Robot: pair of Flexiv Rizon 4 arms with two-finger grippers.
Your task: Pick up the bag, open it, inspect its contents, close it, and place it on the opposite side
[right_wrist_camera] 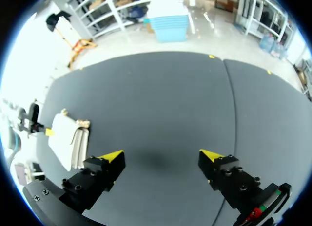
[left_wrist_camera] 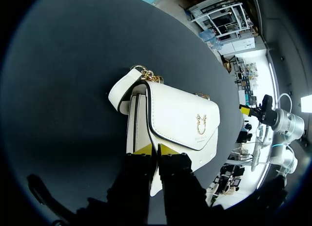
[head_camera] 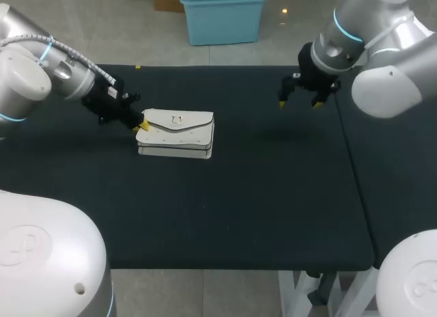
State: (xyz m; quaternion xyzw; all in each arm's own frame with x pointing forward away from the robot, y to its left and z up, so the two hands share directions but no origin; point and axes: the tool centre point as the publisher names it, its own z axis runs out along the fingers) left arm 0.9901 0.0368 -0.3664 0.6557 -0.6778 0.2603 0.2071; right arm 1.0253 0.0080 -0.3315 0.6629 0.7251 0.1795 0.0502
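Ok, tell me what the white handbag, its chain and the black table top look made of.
White flap handbag: smooth leather or faux leather with a soft sheen and a crisp, dark-edged flap; the look leaves open which of the two. Gold chain and gold clasp: shiny gold-toned metal. Black table cover: matte, probably cloth or felt, since it shows no glare.

Bag (head_camera: 176,132) interior hidden under flap (left_wrist_camera: 183,116), strap (left_wrist_camera: 119,92) partly tucked behind

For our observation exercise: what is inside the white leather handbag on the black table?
Nothing inside shows: the white leather handbag lies on the black table with its flap down, covering any contents.
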